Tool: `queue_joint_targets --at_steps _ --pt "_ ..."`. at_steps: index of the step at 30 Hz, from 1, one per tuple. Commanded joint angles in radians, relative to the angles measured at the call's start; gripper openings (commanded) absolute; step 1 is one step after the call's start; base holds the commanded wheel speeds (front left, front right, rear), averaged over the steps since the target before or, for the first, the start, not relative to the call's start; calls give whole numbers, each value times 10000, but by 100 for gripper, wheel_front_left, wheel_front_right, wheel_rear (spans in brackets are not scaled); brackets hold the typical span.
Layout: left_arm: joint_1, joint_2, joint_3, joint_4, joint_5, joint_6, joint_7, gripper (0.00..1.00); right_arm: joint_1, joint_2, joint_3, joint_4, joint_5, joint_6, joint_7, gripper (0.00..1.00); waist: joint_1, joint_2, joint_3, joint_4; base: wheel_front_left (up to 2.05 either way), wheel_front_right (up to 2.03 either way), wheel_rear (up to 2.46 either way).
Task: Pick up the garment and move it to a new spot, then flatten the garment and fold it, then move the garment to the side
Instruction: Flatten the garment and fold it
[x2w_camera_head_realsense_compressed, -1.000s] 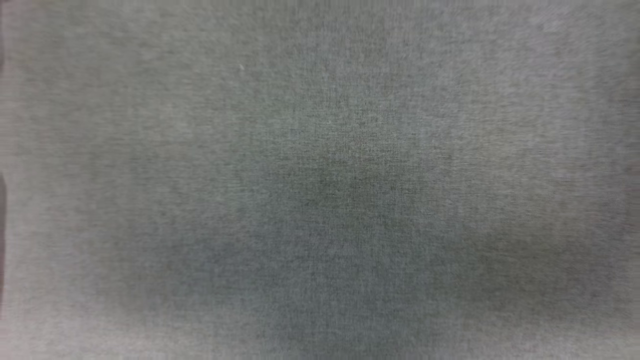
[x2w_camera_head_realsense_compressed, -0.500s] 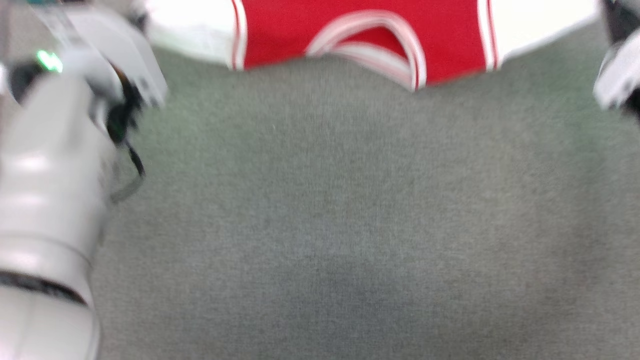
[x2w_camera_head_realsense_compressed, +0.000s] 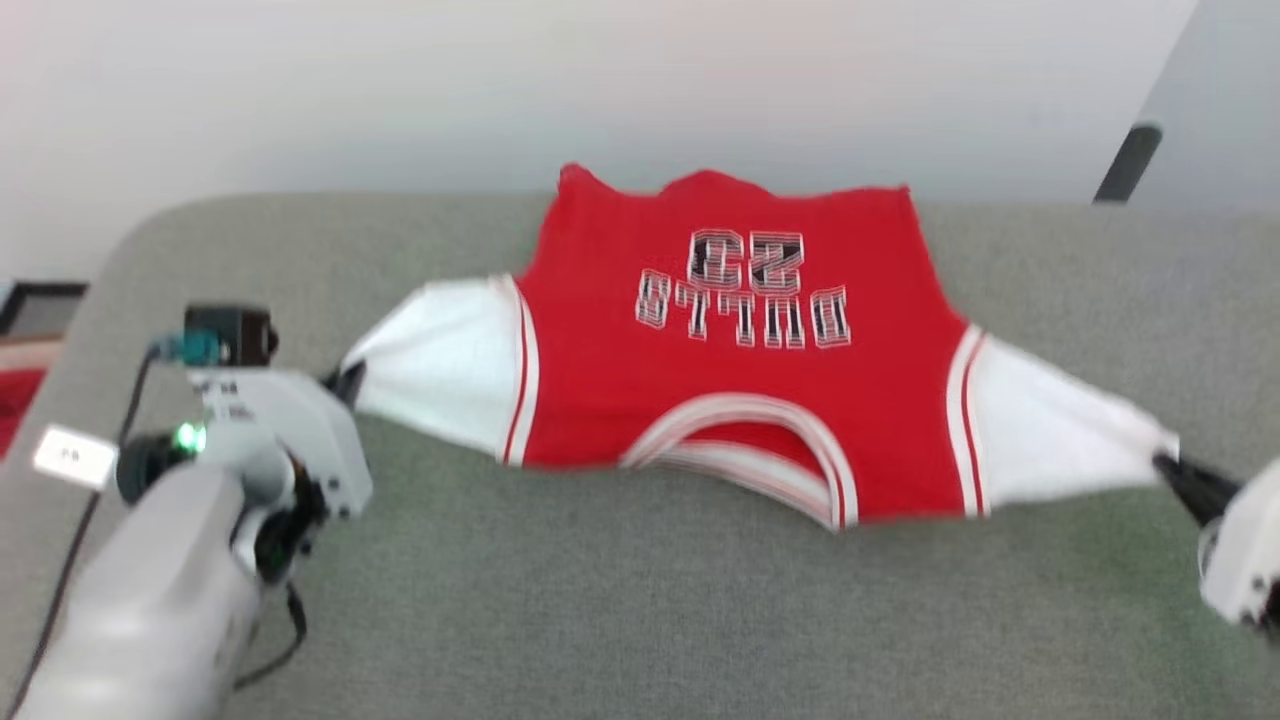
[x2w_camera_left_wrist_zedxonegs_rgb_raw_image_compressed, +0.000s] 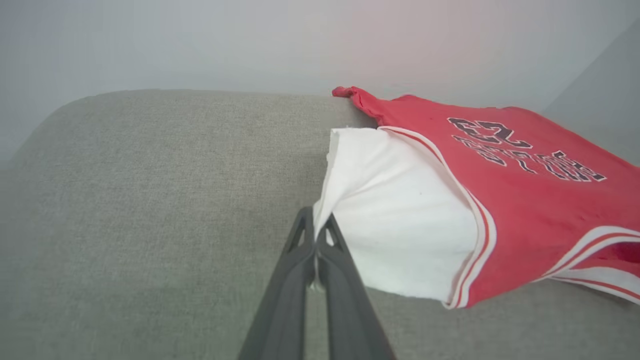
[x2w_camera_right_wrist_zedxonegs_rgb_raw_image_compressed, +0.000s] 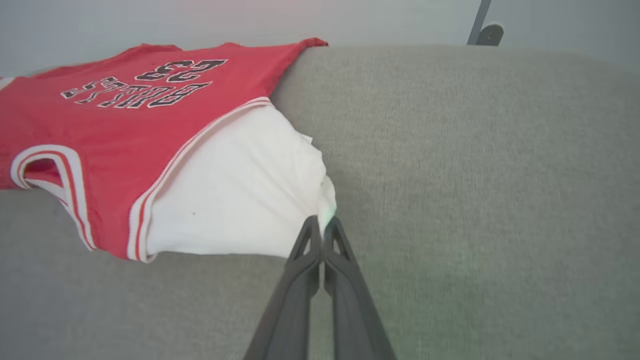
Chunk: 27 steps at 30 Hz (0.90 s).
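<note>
On the grey cushion (x2w_camera_head_realsense_compressed: 600, 620), the garment (x2w_camera_head_realsense_compressed: 730, 400) is lying stretched crosswise between the arms; the left gripper (x2w_camera_left_wrist_zedxonegs_rgb_raw_image_compressed: 316, 240) and right gripper (x2w_camera_right_wrist_zedxonegs_rgb_raw_image_compressed: 322, 230) are each pinching one of its white sleeve tips, fingers closed.

A grey woven surface (x2w_camera_head_realsense_compressed: 640, 620) with a rounded left corner spreads across the foreground. Behind it rises a plain pale wall (x2w_camera_head_realsense_compressed: 400, 90), softly lit. A dark slanted pole (x2w_camera_head_realsense_compressed: 1125, 165) stands far right.

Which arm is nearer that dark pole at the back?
Right. The right end effector grips the garment on the same side as the dark pole; the left end effector grips its opposite sleeve.
</note>
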<state>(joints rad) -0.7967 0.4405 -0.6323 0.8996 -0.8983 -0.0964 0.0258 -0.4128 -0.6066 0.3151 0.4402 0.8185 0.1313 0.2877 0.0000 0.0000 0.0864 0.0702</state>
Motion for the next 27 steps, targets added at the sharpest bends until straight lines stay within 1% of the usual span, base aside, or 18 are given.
queue_joint_targets --at_steps 1,3,5,8,10,12,13,15,17,19,22,24,25,26,27 --pt "536 280 88 -503 -150 288 109 0 577 -185 -203 -354 66 -10 237 0 0 0 -979 170 0 0 0" --pt "1413 729 165 -1602 -261 803 357 0 1407 -259 -570 -1010 102 -10 624 0 0 0 -1067 166 0 0 0" --pt "2380 1226 220 -2968 -333 1470 601 0 2222 -299 -935 -1657 -5 -10 1054 0 0 0 -1097 160 0 0 0" --pt "3988 1979 502 -5379 -662 2723 985 0 3386 -255 -1665 -2669 -247 -10 1652 0 0 0 -1037 161 0 0 0" --pt "5108 2511 675 -7030 -781 3643 1191 0 4157 -84 -2092 -3364 -373 -10 2128 0 0 0 -951 175 0 0 0" --pt "6080 2879 873 -8475 -970 4444 1295 0 4812 67 -2575 -4008 -548 -10 2556 0 0 0 -833 202 0 0 0" --pt "6498 3086 932 -9093 -973 4786 1316 0 5116 163 -2796 -4285 -636 -12 2778 0 0 0 -782 211 0 0 0" --pt "7225 3300 1112 -10103 -1116 5346 1267 0 5682 475 -3178 -4813 -711 -10 3205 0 0 0 -677 246 0 0 0" --pt "7730 3468 1198 -10857 -1127 5725 1216 0 6113 734 -3510 -5273 -880 -10 3572 0 0 0 -571 279 0 0 0" --pt "8067 3548 1292 -11372 -1185 5990 1145 0 6448 985 -3788 -5682 -1091 -10 3865 0 0 0 -476 308 0 0 0" --pt "8329 3590 1303 -11713 -1145 6155 1061 0 6699 1328 -4032 -6071 -1363 -10 4182 0 0 0 -345 321 0 0 0" --pt "8369 3475 1253 -11800 -1137 6131 1002 0 6685 1492 -4012 -6225 -1532 -10 4364 0 0 0 -245 301 0 0 0" --pt "8370 3448 1195 -11804 -1110 6099 995 0 6631 1547 -4006 -6286 -1629 -10 4437 8 0 0 -177 287 0 0 0" --pt "8308 3428 1164 -11779 -1037 6082 962 0 6588 1550 -3961 -6322 -1738 -10 4538 13 0 0 -117 285 0 0 0" --pt "8230 3364 1147 -11757 -1021 6063 928 0 6532 1564 -3917 -6367 -1839 -10 4609 29 0 0 -50 275 0 0 0"
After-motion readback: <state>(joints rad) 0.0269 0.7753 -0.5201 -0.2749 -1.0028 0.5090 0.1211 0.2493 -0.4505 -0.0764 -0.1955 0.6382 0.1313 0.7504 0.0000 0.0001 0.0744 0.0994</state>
